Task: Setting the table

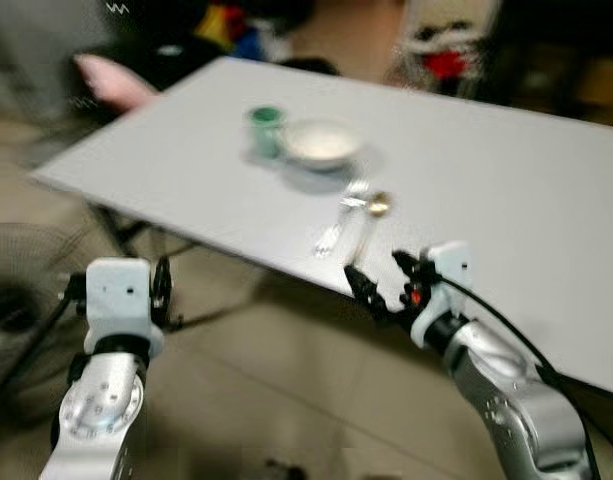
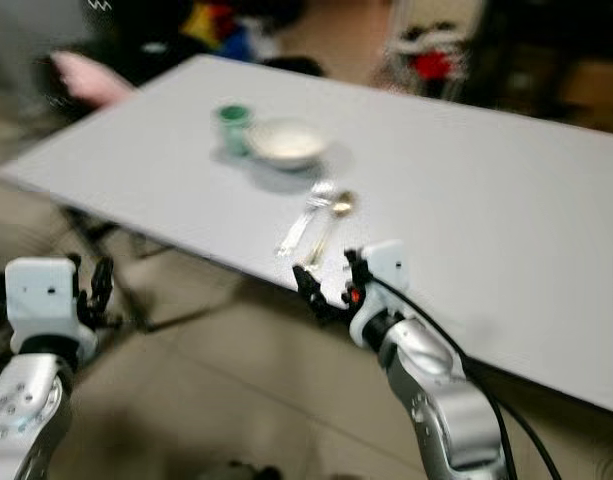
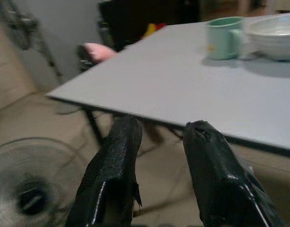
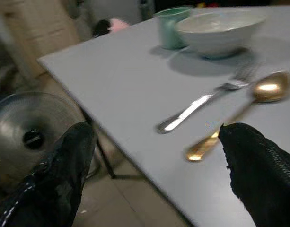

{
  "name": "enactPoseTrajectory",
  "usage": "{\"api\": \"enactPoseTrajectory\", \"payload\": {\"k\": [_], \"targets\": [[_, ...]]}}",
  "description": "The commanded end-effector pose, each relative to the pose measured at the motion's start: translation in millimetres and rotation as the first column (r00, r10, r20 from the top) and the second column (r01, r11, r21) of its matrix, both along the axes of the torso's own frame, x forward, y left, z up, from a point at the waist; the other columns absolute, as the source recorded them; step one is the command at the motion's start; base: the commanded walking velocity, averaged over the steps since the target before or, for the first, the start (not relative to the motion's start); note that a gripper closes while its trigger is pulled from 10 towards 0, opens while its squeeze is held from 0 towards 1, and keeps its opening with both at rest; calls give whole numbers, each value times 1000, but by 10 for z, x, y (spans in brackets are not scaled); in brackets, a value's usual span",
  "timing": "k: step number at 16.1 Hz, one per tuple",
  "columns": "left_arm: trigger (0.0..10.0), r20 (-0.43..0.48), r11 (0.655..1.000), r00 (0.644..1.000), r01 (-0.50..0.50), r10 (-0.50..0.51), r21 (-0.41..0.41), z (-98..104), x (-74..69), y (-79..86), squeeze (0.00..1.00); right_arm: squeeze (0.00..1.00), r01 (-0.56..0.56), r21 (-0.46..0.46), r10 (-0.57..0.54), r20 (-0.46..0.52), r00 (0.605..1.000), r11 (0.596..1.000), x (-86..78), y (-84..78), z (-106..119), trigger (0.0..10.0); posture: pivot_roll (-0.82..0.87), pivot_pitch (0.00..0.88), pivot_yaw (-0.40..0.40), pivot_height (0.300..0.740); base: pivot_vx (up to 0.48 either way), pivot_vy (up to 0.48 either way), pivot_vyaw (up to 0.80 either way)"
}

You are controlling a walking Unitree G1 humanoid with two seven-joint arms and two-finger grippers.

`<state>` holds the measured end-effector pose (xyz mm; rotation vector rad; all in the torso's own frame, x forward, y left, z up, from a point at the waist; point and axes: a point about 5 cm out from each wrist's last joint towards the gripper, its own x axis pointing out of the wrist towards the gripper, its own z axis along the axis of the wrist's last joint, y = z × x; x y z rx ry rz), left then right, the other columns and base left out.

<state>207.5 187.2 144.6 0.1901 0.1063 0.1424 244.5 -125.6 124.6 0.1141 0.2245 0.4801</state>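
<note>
Right gripper (image 1: 378, 280) fingers wide near gold spoon (image 4: 239, 116); left gripper (image 3: 159, 137) fingers narrow.

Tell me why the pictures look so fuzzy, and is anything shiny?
Both eye views are smeared by blur: the green cup and white bowl look soft. Right wrist view is sharper; light glints off the gold spoon and silver fork. Left wrist view blurs the floor fan.
</note>
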Motion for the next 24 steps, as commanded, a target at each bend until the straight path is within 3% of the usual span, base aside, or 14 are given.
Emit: {"api": "enactPoseTrajectory", "payload": {"k": [1, 8, 16, 18, 19, 24], "targets": [[10000, 5, 1000, 1000, -12, 12, 14, 28, -33, 23, 0, 0, -20, 11, 20, 19, 1000, 1000, 26, 59, 42, 10000, -44, 0, 43, 740, 0, 352, 800], [10000, -18, 1000, 999, -29, 29, 8, 9, -126, -41, 0, 0, -157, -6, 157, 25, 987, 988, 127, 99, 46, 10000, 3, 0, 8, 740, 0, 355, 800], [10000, -19, 999, 999, -49, 50, 13, 39, -144, -37, 0, 0, -190, 15, 190, 22, 982, 982, 158, 156, 31, 10000, 21, 0, 2, 740, 0, 305, 800], [10000, 9, 999, 999, -38, 38, 18, 100, -100, -38, 0, 0, -100, 35, 99, 31, 995, 994, 241, 110, 37, 10000, 26, 0, 1, 740, 0, 0, 800], [10000, 16, 999, 999, -31, 31, 13, 121, -77, -40, 0, 0, 24, 83, -25, 12, 1000, 996, 310, 27, 27, 10000, 20, 0, 8, 740, 0, 0, 0], [10000, 49, 998, 997, 54, -55, 34, 179, 66, -65, 0, 0, 107, 87, -110, 32, 993, 990, 449, -32, 90, 10000, -3, 0, 31, 740, 0, 0, 0]]}}
